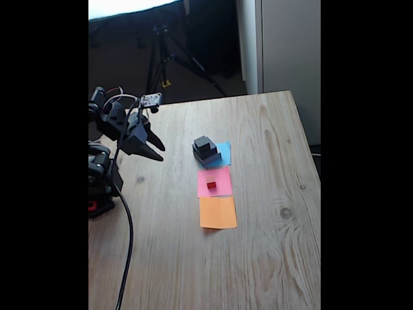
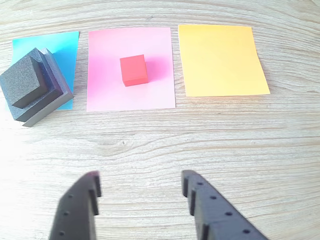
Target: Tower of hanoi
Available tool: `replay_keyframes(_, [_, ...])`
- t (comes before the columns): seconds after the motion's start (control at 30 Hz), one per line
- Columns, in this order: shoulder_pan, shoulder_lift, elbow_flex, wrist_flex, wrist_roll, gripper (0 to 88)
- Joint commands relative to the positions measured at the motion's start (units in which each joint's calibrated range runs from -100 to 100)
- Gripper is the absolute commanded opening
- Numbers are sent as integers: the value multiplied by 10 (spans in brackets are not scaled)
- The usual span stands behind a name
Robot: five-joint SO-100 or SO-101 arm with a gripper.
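Landmark: pink paper square (image 2: 131, 69), the middle one of three squares laid in a row on the wooden table (image 1: 271, 245).
Red cube (image 2: 134, 70): sits flat on the pink paper square, near its centre, with nothing touching it.
Dark stack (image 2: 33, 86): three dark grey blocks, largest at the bottom and smallest on top, piled on the blue paper square (image 2: 62, 45), which lies just left of the pink paper square in the wrist view.
Orange paper square (image 2: 220, 60): just right of the pink paper square in the wrist view; it carries no block.
Gripper (image 2: 141, 192): jaws apart, holding nothing, raised above bare table, back from the pink paper square on the arm's side.
Progress: judged early. One block, the smallest, is off the stack; the three dark blocks remain in their pile.
Remaining: judged to be nearly the whole sequence. The top dark block is the likely next piece, and the orange paper square is the only free place for it.
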Motion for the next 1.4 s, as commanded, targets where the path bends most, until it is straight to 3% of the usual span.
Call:
replay_keyframes(0.0, [5, -26, 68, -98, 27, 257])
replay_keyframes(0.1, [17, -46, 174, -217, 61, 268])
replay_keyframes(0.57, [30, 71, 463, -766, 61, 267])
replay_keyframes(1.07, [-4, 306, 492, -1049, 61, 264])
replay_keyframes(1.37, [-12, 456, 446, -1150, 61, 265])
